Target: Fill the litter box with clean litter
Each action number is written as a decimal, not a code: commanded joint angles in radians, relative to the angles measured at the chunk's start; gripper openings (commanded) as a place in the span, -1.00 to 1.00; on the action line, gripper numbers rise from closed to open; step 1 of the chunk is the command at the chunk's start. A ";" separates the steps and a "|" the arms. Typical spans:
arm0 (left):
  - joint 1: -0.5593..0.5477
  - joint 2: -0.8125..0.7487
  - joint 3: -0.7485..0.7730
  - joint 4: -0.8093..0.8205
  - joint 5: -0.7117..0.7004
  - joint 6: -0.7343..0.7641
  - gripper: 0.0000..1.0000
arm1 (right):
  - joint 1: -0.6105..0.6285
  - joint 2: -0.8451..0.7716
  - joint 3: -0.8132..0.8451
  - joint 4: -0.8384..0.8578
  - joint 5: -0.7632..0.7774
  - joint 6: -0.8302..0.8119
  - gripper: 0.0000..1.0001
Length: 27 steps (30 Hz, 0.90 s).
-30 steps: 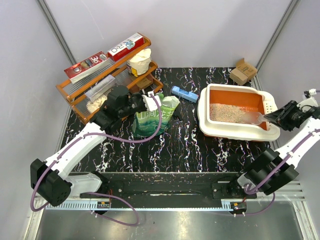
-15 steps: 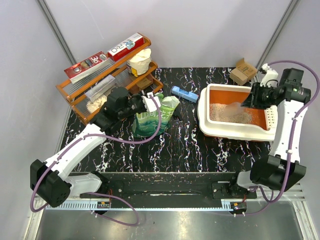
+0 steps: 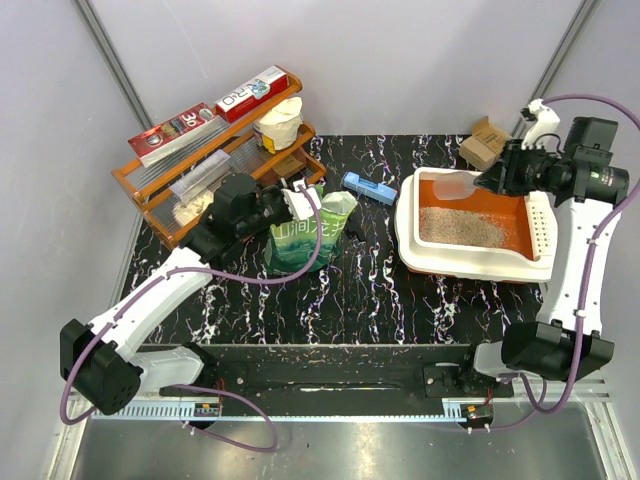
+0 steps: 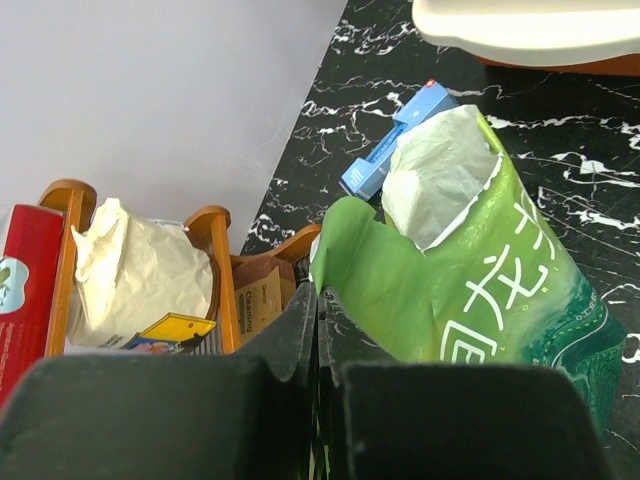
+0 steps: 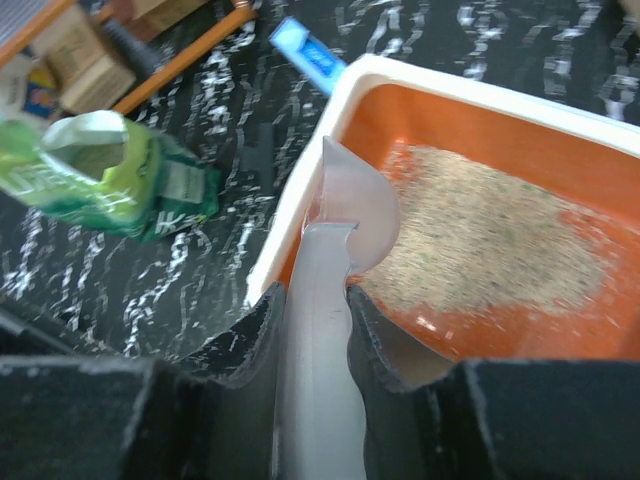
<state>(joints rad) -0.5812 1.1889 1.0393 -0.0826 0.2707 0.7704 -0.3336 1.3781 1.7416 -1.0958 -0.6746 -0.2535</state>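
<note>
While the left arm reaches to the middle of the table [image 3: 380,300], its left gripper [image 3: 298,205] [image 4: 318,300] sits at the torn top of the pouch [image 3: 305,240] [image 4: 480,290]. The jaws are closed flat together, pinching the pouch's green lip. The pouch stands upright, mouth open, pale lining showing.

Right gripper [image 3: 490,180] [image 5: 315,300]: jaws part-closed, clamped on the handle of a clear scoop [image 3: 455,185] [image 5: 350,210]. The scoop's bowl hangs over the far left corner of the litter box [image 3: 470,262] [image 5: 300,200], apart from the litter [image 3: 455,225] [image 5: 480,250] below. I cannot tell whether the bowl holds any grains.

The litter box lies at the table's right side, well apart from the pouch. Its litter forms a shallow pale patch over the left and middle of the orange floor, the right end bare.

A blue packet [image 3: 368,187] [image 4: 395,150] lies between pouch and litter box. The rack [image 4: 225,300] stands behind the pouch. A carton [image 3: 486,143] sits beyond the litter box.
</note>
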 commanded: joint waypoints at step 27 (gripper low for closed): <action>0.161 -0.239 -0.038 -0.089 -0.085 -0.141 -1.00 | 0.867 0.094 -0.293 0.381 0.604 -0.353 -1.00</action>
<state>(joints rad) -0.4564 1.0058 0.9943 -0.2268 0.2234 0.6598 0.4088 1.4830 1.4895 -0.7734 -0.3500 -0.3511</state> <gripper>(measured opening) 0.016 0.326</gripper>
